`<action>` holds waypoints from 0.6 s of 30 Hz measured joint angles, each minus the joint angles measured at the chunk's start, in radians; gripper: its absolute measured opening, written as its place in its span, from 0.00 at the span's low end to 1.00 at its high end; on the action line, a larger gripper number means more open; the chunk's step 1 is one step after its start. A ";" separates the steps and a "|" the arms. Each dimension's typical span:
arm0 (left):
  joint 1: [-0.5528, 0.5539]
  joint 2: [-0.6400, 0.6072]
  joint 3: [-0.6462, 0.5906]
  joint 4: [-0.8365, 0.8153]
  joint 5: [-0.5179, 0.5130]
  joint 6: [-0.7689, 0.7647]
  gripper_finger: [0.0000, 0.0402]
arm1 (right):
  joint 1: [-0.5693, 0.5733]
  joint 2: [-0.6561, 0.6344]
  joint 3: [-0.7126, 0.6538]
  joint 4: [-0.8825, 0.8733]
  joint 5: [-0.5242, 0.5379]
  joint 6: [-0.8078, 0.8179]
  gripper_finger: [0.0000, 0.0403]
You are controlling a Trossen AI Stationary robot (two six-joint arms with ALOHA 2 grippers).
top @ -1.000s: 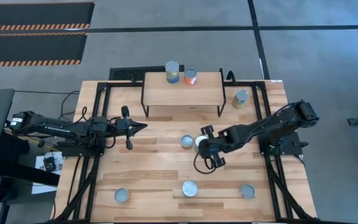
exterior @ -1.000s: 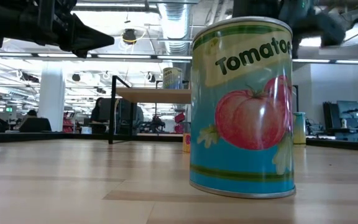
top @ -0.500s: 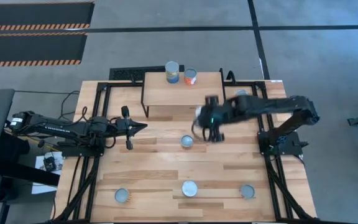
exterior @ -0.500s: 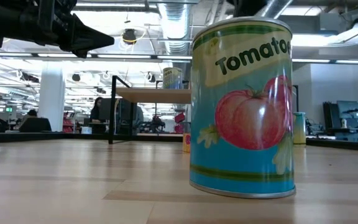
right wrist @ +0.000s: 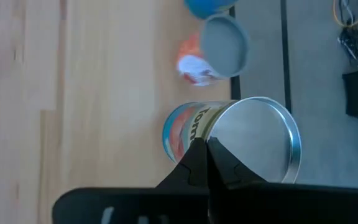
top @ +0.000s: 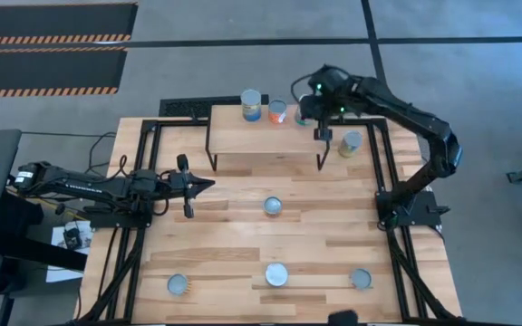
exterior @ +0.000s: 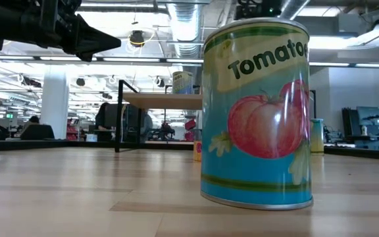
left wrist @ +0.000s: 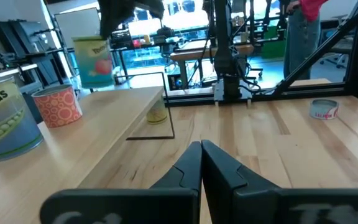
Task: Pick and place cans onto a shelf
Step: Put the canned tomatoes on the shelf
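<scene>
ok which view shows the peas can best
The left wrist view: the peas can stands close on the shelf, label readable. The high view shows its top and some of its side. The low view shows it small and far off. The right wrist view catches just a blue edge.

Even, bright overhead light falls on the pale wooden desk (top: 243, 226), with soft, short shadows. In the low view, ceiling lamps glare and the big blue tomato-labelled tin (exterior: 255, 112) shows sheen; the room behind is soft.

Two cans (top: 264, 108) on shelf (top: 261, 136), five below.
</scene>
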 joint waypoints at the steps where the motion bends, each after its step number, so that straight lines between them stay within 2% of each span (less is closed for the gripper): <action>1: 0.000 0.000 0.000 0.000 0.000 0.000 0.00 | -0.019 0.005 0.002 0.012 -0.025 -0.012 0.01; 5: 0.000 0.000 0.000 0.000 0.000 0.000 0.00 | -0.072 0.039 -0.001 0.022 -0.072 -0.031 0.01; 18: 0.000 0.000 0.000 0.000 0.000 0.000 0.00 | -0.089 0.078 0.001 0.058 -0.082 -0.089 0.01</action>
